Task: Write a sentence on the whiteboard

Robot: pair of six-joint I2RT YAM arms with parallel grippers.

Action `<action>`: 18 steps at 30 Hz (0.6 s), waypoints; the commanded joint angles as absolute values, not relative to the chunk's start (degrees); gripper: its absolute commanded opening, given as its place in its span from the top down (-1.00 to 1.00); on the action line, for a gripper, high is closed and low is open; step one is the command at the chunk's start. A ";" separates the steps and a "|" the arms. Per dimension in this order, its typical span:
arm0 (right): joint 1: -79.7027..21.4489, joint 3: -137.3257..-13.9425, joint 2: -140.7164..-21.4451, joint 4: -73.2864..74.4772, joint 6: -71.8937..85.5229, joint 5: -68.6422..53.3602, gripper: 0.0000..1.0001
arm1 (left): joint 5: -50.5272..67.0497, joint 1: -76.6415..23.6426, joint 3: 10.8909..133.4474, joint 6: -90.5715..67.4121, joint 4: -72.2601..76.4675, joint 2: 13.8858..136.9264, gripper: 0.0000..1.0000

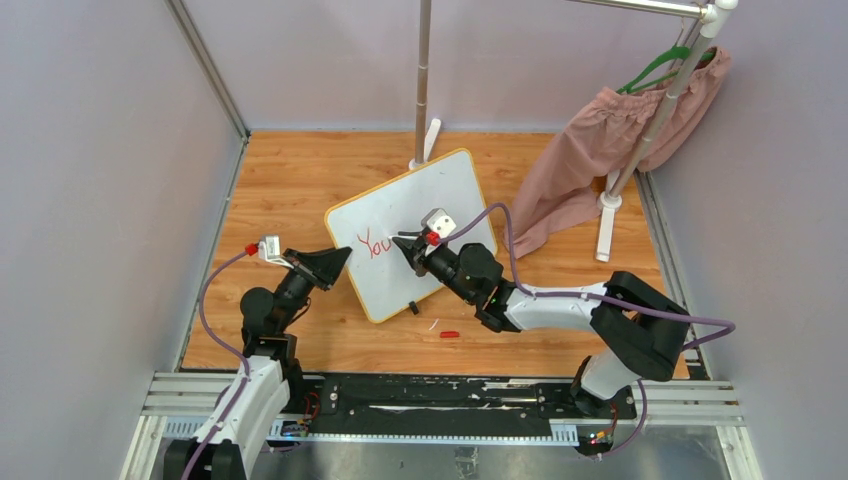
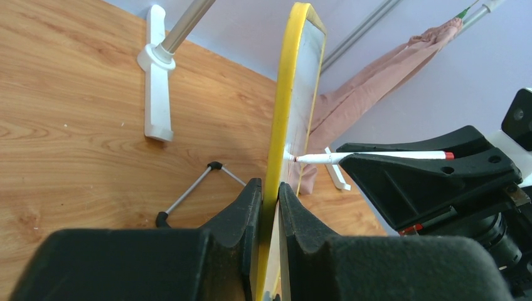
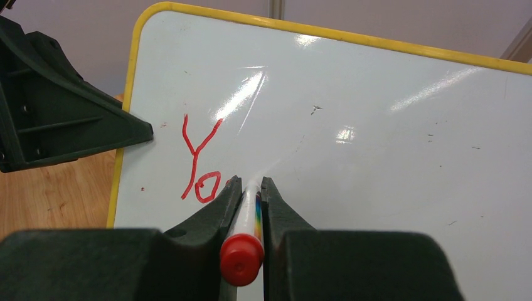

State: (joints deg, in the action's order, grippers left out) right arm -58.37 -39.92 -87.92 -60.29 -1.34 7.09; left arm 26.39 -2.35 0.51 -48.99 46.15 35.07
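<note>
Two claws at a propped whiteboard on the wooden worktop.

The left claw (image 2: 270, 207) pinches the yellow rim of the whiteboard (image 1: 440, 190), which stands tilted mid-worktop (image 1: 300, 170). The right claw (image 3: 251, 194) is pressed onto a white marker (image 3: 248, 219) with a red end cap, its tip touching the board face. The sentence (image 3: 201, 160) so far shows red "Yo", perhaps a further letter, near the left edge.

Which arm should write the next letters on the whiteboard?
Right. The right gripper already holds the marker, tip at the whiteboard beside the red "You". The left gripper clamps the board's edge.
</note>
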 commanded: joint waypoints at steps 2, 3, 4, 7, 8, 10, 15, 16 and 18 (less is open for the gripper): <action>-57.52 -41.21 -88.42 -59.82 -2.23 7.67 1.00 | 25.58 -2.19 -8.48 -48.43 47.54 34.48 1.00; -57.49 -41.02 -88.42 -59.82 -2.10 7.65 1.00 | 25.58 -2.16 -8.45 -48.43 47.55 34.53 1.00; -57.48 -40.70 -88.35 -59.85 -1.97 7.60 1.00 | 25.58 -2.19 -8.52 -48.43 47.54 34.53 1.00; -57.48 -39.58 -88.20 -60.00 -1.32 7.43 1.00 | 25.58 -2.19 -8.48 -48.43 47.55 34.50 1.00; -57.48 -39.29 -88.16 -60.03 -1.05 7.35 1.00 | 25.54 -2.15 -8.52 -48.43 47.50 34.47 1.00; -57.61 -38.63 -88.08 -60.13 -0.52 7.20 1.00 | 25.55 -2.15 -8.48 -48.43 47.54 34.54 1.00; -58.00 -37.26 -87.67 -60.50 -0.35 7.34 1.00 | 25.53 -2.17 -8.52 -48.43 47.55 34.53 1.00; -58.07 -37.07 -87.64 -60.48 -0.35 7.31 1.00 | 25.49 -2.17 -8.50 -48.43 47.55 34.53 1.00; -58.15 -36.73 -87.55 -60.60 -0.35 7.45 1.00 | 25.49 -2.19 -8.53 -48.43 47.55 34.44 1.00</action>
